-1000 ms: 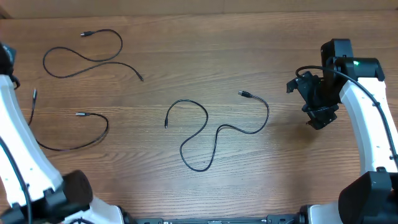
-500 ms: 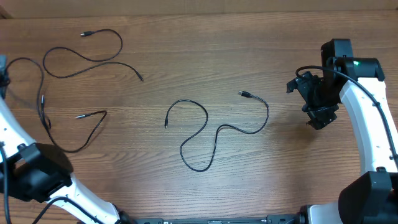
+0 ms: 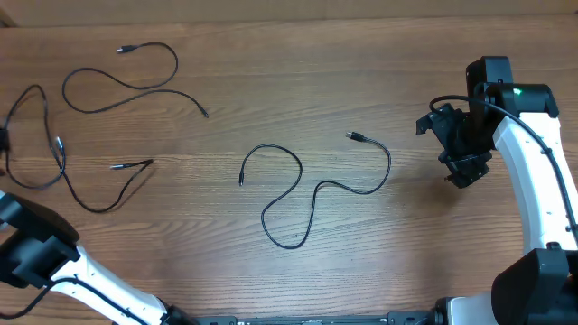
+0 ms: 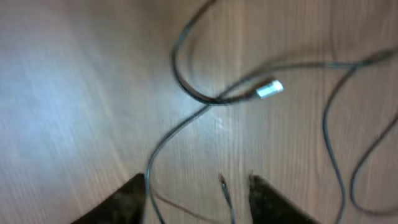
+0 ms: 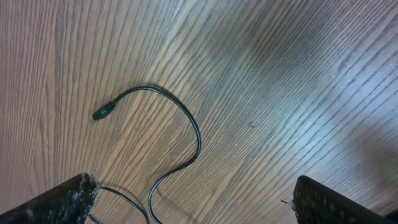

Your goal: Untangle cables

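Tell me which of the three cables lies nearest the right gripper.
The S-curved cable in the middle; its plug end reaches toward the right gripper; the top-left cable and left-edge cable lie far off.

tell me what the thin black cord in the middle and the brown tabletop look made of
Thin black cord: likely a rubber or plastic sheath, matte; it lies in soft loops without glare. Brown tabletop: wood or wood-look laminate, satin; streaky grain lines with soft light patches.
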